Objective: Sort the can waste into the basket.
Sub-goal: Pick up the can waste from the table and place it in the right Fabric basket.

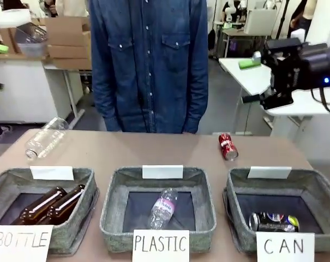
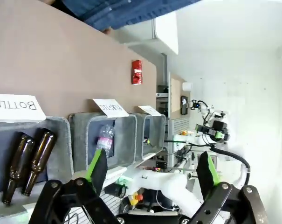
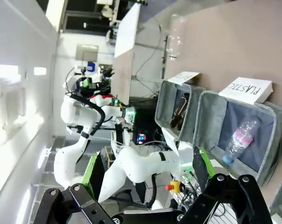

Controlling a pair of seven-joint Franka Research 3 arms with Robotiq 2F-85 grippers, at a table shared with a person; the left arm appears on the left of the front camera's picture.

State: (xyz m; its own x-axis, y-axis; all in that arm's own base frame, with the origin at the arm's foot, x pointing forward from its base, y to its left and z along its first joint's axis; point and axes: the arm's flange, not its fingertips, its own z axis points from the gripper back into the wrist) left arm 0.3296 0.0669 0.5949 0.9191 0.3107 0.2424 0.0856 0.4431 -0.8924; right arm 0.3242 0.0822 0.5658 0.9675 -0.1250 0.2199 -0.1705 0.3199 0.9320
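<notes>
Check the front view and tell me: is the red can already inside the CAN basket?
No, the red can lies on the bare table behind the CAN basket, outside its far wall.

A research lab rather than a home: grey bins hand-signed BOTTLE [image 1: 1,188], PLASTIC [image 1: 113,202] and CAN [image 1: 323,191] line the brown table's [image 1: 126,150] near edge, with white workbenches [image 1: 252,82] and stacked cardboard boxes [image 1: 66,38] beyond its far edge.
</notes>
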